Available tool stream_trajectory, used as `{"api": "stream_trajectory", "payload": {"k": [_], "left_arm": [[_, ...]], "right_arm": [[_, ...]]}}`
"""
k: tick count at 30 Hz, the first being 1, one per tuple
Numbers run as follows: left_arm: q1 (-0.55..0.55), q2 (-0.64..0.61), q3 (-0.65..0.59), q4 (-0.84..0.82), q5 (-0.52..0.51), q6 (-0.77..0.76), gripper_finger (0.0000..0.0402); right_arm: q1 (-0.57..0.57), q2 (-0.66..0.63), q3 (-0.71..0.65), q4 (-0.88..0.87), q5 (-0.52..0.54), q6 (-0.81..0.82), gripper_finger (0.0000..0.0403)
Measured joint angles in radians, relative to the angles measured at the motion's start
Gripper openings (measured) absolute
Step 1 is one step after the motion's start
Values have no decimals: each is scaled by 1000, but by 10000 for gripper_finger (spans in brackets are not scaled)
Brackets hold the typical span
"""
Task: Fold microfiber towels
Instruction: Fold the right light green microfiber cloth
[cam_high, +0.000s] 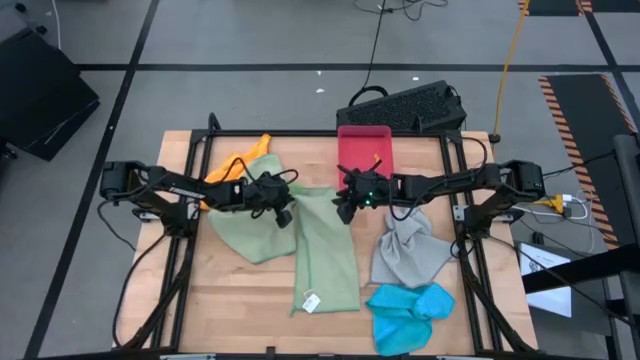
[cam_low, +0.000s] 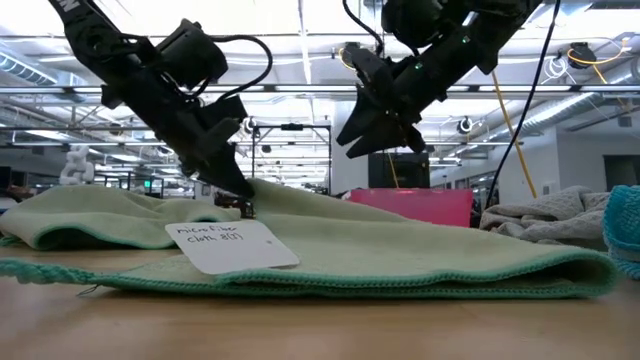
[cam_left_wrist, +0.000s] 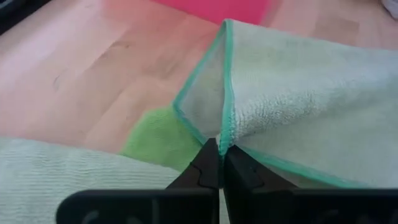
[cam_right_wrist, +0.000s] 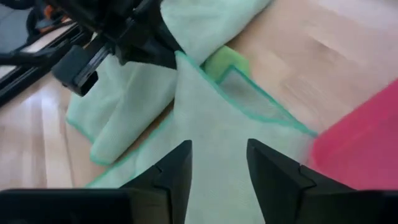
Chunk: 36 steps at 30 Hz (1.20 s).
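A pale sage green microfiber towel (cam_high: 325, 250) lies in the table's middle, folded into a long strip, with a white label (cam_low: 230, 245) at its near end. A patch of bright green towel (cam_left_wrist: 155, 140) shows under it. My left gripper (cam_high: 287, 215) is shut on the sage towel's edge near the strip's far left. My right gripper (cam_right_wrist: 217, 152) hangs open above the strip's far end (cam_low: 365, 130), clear of the cloth, with nothing between its fingers. Orange (cam_high: 240, 160), grey (cam_high: 410, 250) and bright blue (cam_high: 410, 315) towels lie around. My left gripper pinches the sage towel's teal-stitched hem (cam_left_wrist: 225, 134) between its two fingertips, where two edges meet at a fold. The fingers slant down from the table's left. The cloth rises slightly to the fingers (cam_low: 243, 205); the rest lies slack on the table.
A pink-red tray (cam_high: 365, 150) stands at the table's far middle, just behind my right gripper. A black case (cam_high: 405, 105) lies beyond the far edge. Bare wood shows along the near edge left of the label (cam_high: 230, 310).
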Motion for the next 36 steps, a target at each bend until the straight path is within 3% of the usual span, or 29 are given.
{"api": "stream_trajectory", "payload": {"k": [12, 21, 25, 29, 36], "left_arm": [[90, 0, 0, 35, -29, 86, 29], [123, 0, 0, 22, -23, 63, 175], [119, -33, 0, -57, 37, -53, 210], [94, -79, -3, -217, 55, -140, 193], [79, -162, -1, -448, 50, -287, 106]], "right_arm": [[133, 0, -35, -79, -25, 117, 142], [150, 0, -122, 35, -29, 209, 142], [163, 0, -122, 39, -29, 248, 141], [184, 0, -122, 69, -61, 299, 141], [218, 0, -122, 139, -54, 311, 141]]}}
